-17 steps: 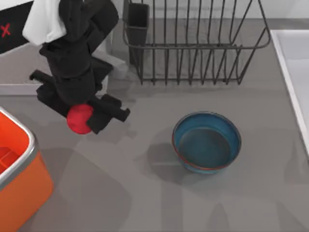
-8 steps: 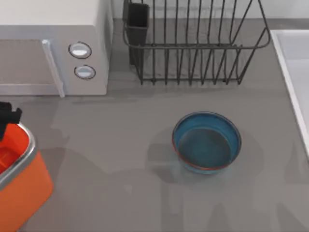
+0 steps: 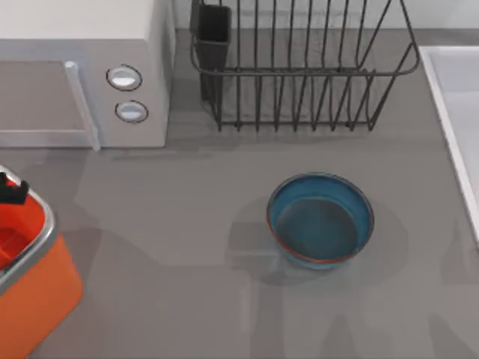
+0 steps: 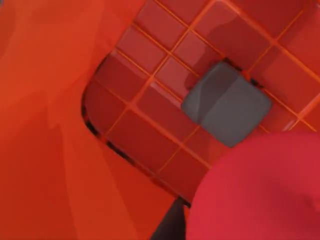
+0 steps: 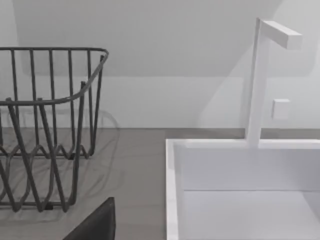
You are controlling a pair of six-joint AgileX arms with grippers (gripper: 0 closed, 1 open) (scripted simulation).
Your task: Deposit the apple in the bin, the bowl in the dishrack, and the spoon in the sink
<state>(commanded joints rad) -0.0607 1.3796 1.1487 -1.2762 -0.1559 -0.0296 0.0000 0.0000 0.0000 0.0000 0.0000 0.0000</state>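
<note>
Apple [image 4: 260, 190] is seen large and close in the left wrist view, hanging above the gridded floor of the bin [image 4: 45, 150], over which a grey square patch [image 4: 227, 102] is set among the red cells. The left claw [image 3: 9, 191] is clenched on the fruit, though only a dark sliver of it is seen at the top view's far left edge, just above the bin's silver rim [image 3: 41, 239]. The bin itself is placed at the bench's lower left corner. The bowl [image 3: 320, 220] is left upright on the grey bench [image 3: 187, 247], right of centre, well apart from the bin and in front of the dishrack [image 3: 299, 67], whose black cutlery cup [image 3: 213, 34] is fixed at its left corner. A white microwave [image 3: 82, 75] with two round knobs is stood to the left of the rack. The sink [image 3: 456, 112] is set along the bench's right edge; in the right wrist view its pale basin [image 5: 240, 190] and a white faucet [image 5: 260, 80] are shown beside the rack's end, with a dark piece of the right claw at the frame's edge, its state not to be told.
</note>
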